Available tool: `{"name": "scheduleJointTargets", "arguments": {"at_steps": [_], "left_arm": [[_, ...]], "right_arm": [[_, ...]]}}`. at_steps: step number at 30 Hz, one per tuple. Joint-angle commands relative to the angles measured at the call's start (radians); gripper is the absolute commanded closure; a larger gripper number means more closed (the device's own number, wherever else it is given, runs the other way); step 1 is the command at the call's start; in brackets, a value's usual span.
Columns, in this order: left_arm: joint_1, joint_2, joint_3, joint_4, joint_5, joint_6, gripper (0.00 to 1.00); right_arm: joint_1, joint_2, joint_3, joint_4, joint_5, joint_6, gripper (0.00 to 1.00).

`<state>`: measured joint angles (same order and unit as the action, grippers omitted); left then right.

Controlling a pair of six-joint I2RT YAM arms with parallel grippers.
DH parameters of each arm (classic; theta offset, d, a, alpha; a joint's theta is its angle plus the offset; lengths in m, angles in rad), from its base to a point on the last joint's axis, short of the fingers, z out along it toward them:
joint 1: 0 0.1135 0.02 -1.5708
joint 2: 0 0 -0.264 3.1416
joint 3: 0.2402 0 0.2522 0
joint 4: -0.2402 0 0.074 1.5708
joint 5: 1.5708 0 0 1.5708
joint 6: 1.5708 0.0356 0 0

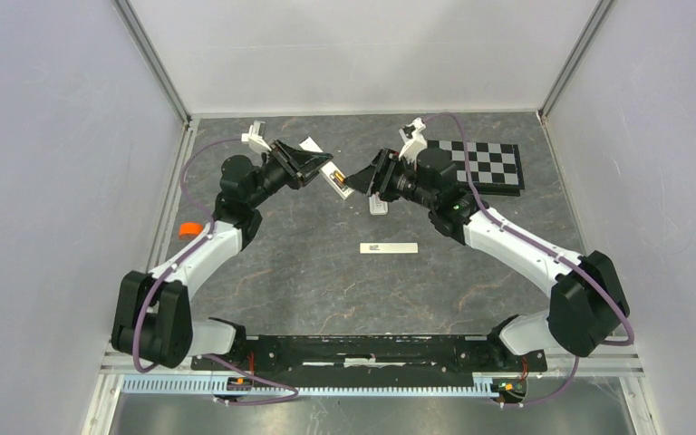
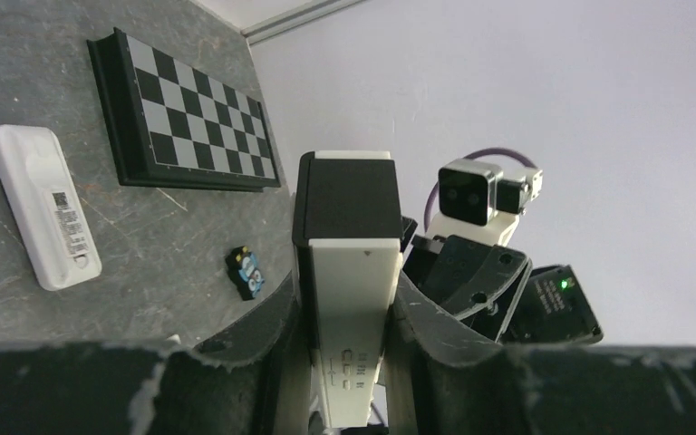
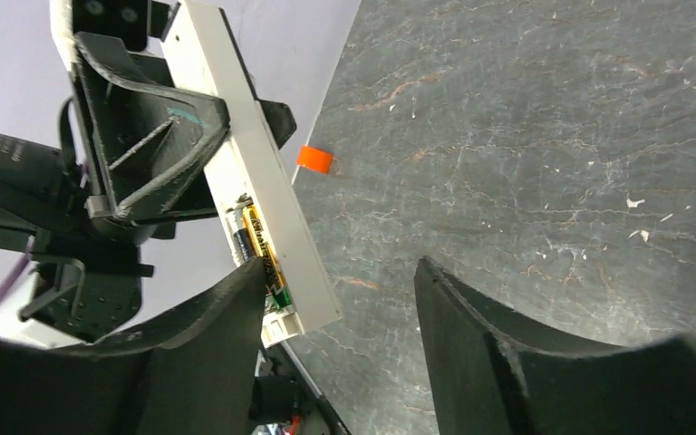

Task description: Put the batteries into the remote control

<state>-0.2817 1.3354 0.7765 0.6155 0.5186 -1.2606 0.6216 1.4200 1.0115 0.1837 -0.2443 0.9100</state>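
Our left pincer [image 1: 322, 170] is clenched on the remote control [image 2: 349, 272], with the white remote clamped between its fingers and held up off the table [image 1: 308, 290], left of centre toward the far side. We see the remote's free end pointing right, toward the other arm. In the right wrist view the open recess in its back faces us. Two batteries lie side by side lengthwise in the recess, gold and black with a green end, close to the remote's free end. Our right pincer [image 3: 340, 270] is released. Its two dark fingers [image 3: 199, 344] stand wide apart with nothing clasped between them. One of them is just beside the end of the remote where the batteries sit, and we cannot tell whether it touches. From above, the two pincers face each other, close together, over the far middle of the table. Below the right pincer a small white piece [image 1: 378, 205] lies on the table. Nearer to us, around the middle, a slim white bar [image 1: 388, 247] with a dark label lies flat, well apart from the remote. A checkered board [image 1: 482, 163] lies flat at the far right, and a small orange piece [image 3: 314, 159] sits at the table's left edge. In the left wrist view a small dark thing with blue marks [image 2: 246, 272] lies on the table between the bar and the remote, and we cannot tell what it is.
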Motion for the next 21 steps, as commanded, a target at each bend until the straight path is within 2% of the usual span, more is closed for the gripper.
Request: {"name": "scheduleJointTargets", "arguments": {"at_steps": [1,6,9,14,17,21], "left_arm": [[-0.019,-0.12,0.081,0.017,0.133,0.167,0.91],[-0.013,-0.122,0.056,-0.023,0.193,0.31,0.88],[-0.004,-0.125,0.035,-0.028,0.209,0.361,0.86],[0.001,-0.139,0.0,-0.036,0.21,0.398,0.84],[0.004,-0.145,-0.036,-0.041,0.203,0.415,0.83],[0.012,-0.16,-0.083,-0.04,0.192,0.426,0.83]], "right_arm": [[-0.028,-0.021,0.019,-0.073,0.051,-0.173,0.31],[-0.072,-0.114,-0.063,0.145,-0.081,-0.197,0.2],[-0.094,-0.149,-0.075,0.173,-0.116,-0.262,0.17],[-0.099,-0.158,-0.007,-0.026,-0.091,-0.525,0.15],[-0.099,-0.129,0.037,-0.174,-0.081,-0.722,0.12],[-0.099,-0.061,0.071,-0.348,-0.056,-0.886,0.1]]}}
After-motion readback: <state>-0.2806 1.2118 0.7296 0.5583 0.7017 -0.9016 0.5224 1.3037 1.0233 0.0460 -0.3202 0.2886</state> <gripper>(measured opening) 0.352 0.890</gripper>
